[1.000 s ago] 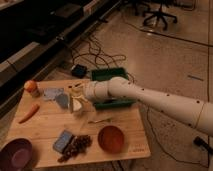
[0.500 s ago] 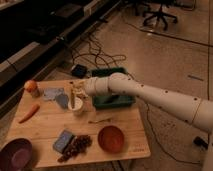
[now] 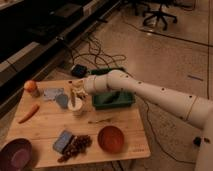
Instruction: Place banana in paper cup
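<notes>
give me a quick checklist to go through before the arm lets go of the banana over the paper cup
1. End effector directly above the paper cup: ok.
2. Banana pointing down into the cup: ok, it stands roughly upright at the rim.
3. Banana bottomed out in the cup: cannot tell.
4. Cup upright on the wooden table: ok.
5. Neighbours apart from the cup: ok, blue packet lies close but the carrot and reddish-brown bowl are apart.
6. Grip on the banana: cannot tell.
</notes>
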{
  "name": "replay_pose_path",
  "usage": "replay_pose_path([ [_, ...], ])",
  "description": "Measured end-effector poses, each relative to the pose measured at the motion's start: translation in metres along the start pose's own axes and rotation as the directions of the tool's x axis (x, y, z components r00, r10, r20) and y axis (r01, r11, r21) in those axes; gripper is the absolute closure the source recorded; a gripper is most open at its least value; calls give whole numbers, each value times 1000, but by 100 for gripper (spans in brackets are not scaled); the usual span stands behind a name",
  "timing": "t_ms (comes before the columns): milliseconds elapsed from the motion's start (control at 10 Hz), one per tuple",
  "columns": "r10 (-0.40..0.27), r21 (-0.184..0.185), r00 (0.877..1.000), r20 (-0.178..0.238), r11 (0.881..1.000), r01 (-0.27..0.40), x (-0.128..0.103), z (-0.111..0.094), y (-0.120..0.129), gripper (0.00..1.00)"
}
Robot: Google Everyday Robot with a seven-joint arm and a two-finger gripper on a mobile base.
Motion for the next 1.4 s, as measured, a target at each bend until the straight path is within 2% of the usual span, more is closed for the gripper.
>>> replay_pose_path([
  [200, -31, -19, 999, 27, 999, 32, 2, 6, -2, 100],
  [400, -53, -35, 998, 32, 998, 54, 2, 14, -4, 100],
  [900, -81, -61, 997, 15, 995, 82, 13, 31, 0, 100],
  [1400, -100, -67, 995, 2, 993, 100, 26, 47, 2, 100],
])
